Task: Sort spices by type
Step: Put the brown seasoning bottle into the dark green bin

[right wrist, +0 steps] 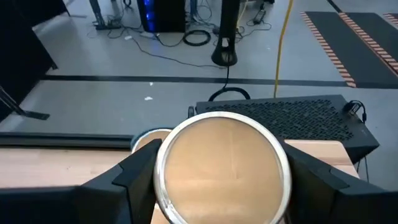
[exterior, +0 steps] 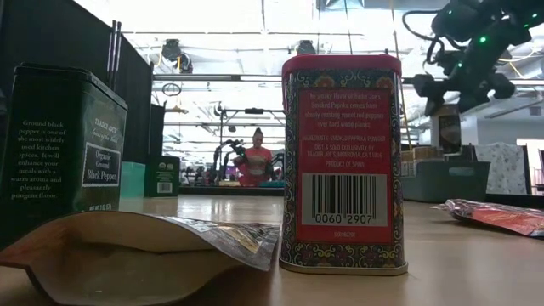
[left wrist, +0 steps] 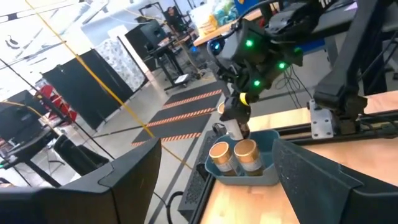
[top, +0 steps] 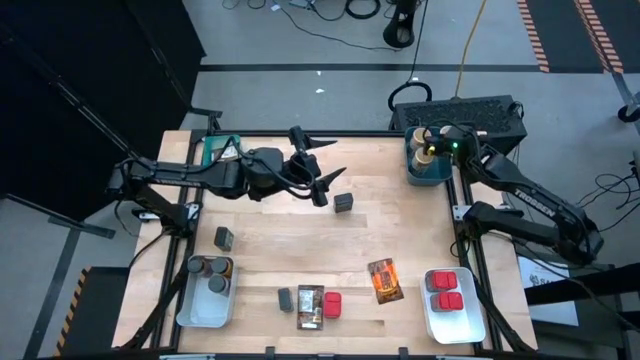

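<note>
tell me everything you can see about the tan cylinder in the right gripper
The tan cylinder is a small round container with a flat tan top ringed by a shiny metal rim. The right gripper holds it upright between its two dark fingers, one on each side, above the teal bin at the table's far right corner. Two matching cylinders already stand in that bin. Its label can be seen only in part.

Wooden table point(top: 300, 250) with sorted and unsorted spice containers.

A teal bin point(top: 428, 170) is seen at the far right corner, a white bin point(top: 205, 295) near left, a white tray point(top: 455, 315) near right. Directly on the wood are two dark tins point(top: 344, 203), point(top: 224, 238), a printed packet point(top: 385, 280), and a front cluster of a grey tin point(top: 286, 298), a brown packet point(top: 310, 306) and a red tin point(top: 332, 305).
</note>
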Robot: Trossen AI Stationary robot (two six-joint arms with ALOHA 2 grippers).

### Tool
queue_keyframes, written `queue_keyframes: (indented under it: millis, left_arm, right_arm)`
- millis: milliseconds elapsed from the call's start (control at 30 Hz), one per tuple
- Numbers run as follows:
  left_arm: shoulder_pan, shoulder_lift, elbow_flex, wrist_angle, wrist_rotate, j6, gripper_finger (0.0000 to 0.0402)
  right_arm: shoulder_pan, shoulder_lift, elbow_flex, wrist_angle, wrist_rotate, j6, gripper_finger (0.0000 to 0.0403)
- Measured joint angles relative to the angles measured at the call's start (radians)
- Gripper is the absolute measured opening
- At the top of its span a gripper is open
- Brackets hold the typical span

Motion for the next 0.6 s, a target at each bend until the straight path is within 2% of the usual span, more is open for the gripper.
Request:
queue_keyframes:
  millis: [333,600]
  left_arm:
    - [0.0,0.0,0.0,-0.001,0.0,-0.001,0.0306]
    - [0.0,0.0,0.0,-0.003,0.0,0.0,0.0306]
  right_arm:
    - [-0.011,0.098,-0.015,0.067,0.005,-0.015,0.0246]
    - [-0.045,0.108,-0.078,0.13,-0.034,-0.011,0.0246]
